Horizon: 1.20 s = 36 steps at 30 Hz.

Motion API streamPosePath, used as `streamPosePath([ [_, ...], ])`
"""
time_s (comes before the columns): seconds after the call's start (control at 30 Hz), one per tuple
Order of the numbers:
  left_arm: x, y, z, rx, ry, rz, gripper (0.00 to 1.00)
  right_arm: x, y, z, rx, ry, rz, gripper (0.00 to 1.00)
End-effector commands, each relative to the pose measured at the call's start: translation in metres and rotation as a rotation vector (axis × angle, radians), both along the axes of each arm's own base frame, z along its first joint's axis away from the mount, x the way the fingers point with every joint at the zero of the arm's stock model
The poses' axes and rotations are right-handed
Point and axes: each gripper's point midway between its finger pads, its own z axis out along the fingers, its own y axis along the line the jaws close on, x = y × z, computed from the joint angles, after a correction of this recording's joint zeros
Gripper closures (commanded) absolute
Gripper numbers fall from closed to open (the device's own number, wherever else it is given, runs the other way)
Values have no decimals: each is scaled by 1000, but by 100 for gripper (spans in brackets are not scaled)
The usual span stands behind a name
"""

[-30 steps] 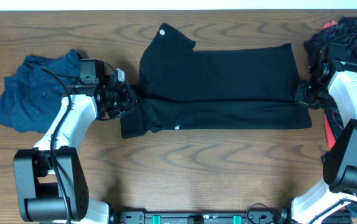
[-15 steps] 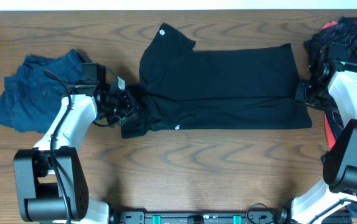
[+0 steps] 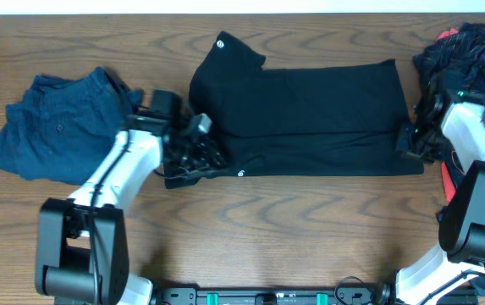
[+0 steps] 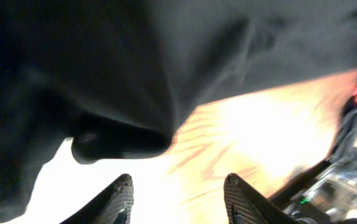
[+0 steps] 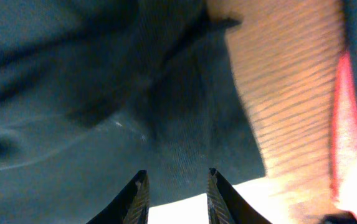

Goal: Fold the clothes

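Note:
The black shirt lies in the middle of the table, folded lengthwise, with a small white logo on its front edge and another at the back. My left gripper is over the shirt's left end. In the left wrist view its fingers are open and empty above bare table, with black fabric just ahead. My right gripper is at the shirt's right end. In the right wrist view its fingers are open over the fabric edge, holding nothing.
A dark blue garment with a button lies crumpled at the left. A black garment with thin red lines is heaped at the back right, beside my right arm. Something red lies at the right edge.
My left gripper has moved right, from beside the shirt's left end to over it. My right gripper has shifted slightly left and towards the front. The shirt has hardly moved.

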Motion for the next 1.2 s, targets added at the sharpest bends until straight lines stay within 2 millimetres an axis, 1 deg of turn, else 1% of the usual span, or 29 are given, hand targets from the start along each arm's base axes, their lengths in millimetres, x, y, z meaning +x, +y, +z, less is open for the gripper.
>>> streamPosePath([
  [0.0,2,0,-10,133,-81,-70,48,-14,1,-14,8,20,-5,70],
  [0.13,10,-15,-10,170,-169,-119,47,-19,2,-28,6,9,-6,70],
  [0.23,18,-19,-12,229,-236,-137,43,-20,4,-33,13,6,-6,69],
  [0.3,20,-21,-12,260,-261,-148,40,-21,5,-33,17,6,-8,68],
  [0.4,16,-28,-12,259,-271,-171,39,-20,5,-33,16,4,-8,65],
  [0.47,14,-31,-13,263,-271,-183,39,-20,4,-33,16,3,-7,66],
  [0.67,8,-24,-16,298,-242,-182,39,-20,4,-33,16,1,-7,65],
  [0.83,3,-31,-16,296,-245,-210,39,-19,4,-33,15,-1,-8,64],
  [0.97,-1,-45,-15,290,-307,-319,39,-19,4,-33,15,-2,-8,64],
  [1.1,4,-50,-15,382,-391,-362,39,-19,4,-33,15,-2,-8,64],
  [1.17,6,-56,-14,403,-435,-388,39,-19,5,-33,18,-3,-8,64],
])
